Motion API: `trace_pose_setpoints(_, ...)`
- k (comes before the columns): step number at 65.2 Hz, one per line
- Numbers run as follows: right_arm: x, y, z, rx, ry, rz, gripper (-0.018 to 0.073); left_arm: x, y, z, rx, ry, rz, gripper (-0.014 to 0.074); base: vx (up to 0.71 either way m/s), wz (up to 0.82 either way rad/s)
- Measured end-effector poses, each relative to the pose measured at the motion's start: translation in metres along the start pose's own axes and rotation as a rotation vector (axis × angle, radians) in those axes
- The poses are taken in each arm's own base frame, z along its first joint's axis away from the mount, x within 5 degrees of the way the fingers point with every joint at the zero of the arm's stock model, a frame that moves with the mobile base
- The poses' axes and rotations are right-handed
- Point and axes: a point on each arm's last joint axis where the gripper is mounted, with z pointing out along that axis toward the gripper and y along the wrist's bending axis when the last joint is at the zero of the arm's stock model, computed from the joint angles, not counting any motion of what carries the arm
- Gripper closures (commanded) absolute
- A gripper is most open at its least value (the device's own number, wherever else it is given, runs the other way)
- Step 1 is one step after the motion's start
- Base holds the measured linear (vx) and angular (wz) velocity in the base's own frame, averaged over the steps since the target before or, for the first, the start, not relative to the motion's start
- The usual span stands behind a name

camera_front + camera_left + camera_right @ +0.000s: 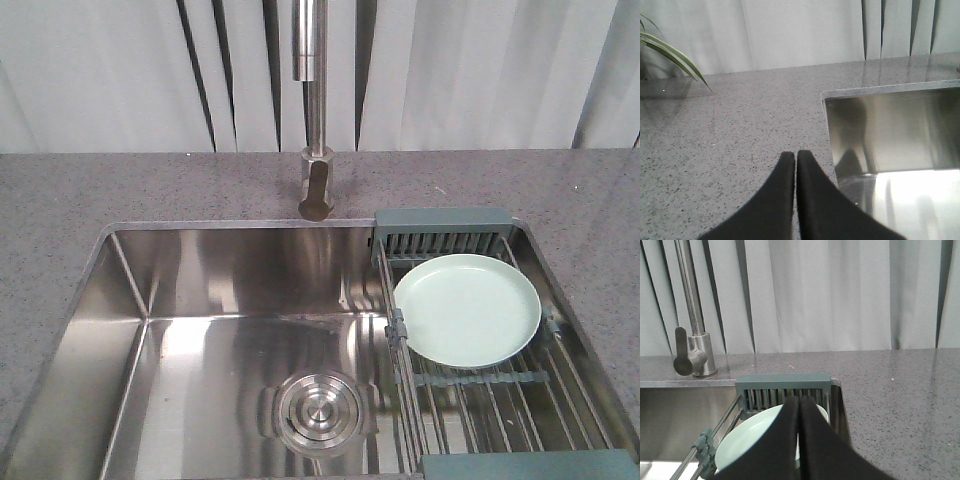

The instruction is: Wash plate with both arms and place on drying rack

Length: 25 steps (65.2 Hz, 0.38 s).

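The pale mint-green plate (467, 309) lies flat on the drying rack (500, 385), up against the rack's slotted grey-teal compartment (443, 232). Neither arm shows in the front view. In the right wrist view my right gripper (799, 399) is shut with nothing in it. It hovers on the near side of the plate (747, 440), in front of the slotted compartment (783, 390). In the left wrist view my left gripper (795, 154) is shut and empty. It sits over the grey countertop (730, 130), just left of the sink's corner (827, 97).
The steel sink basin (200, 360) has a round drain (317, 411) near its front. A steel faucet (315, 110) with a lever handle stands behind it. White curtains hang at the back. Plant leaves (670, 52) reach in at the far left of the counter.
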Motion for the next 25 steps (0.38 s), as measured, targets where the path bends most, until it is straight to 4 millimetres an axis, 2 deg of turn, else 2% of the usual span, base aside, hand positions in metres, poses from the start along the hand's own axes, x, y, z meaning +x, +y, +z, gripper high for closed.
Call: trace_pose_setpoints(25, 0.0, 0.0, 0.0, 0.0, 0.0, 0.002, 0.0566, 0.0, 0.0, 0.0, 0.0, 0.0, 0.0, 0.0603, 0.0, 0.0)
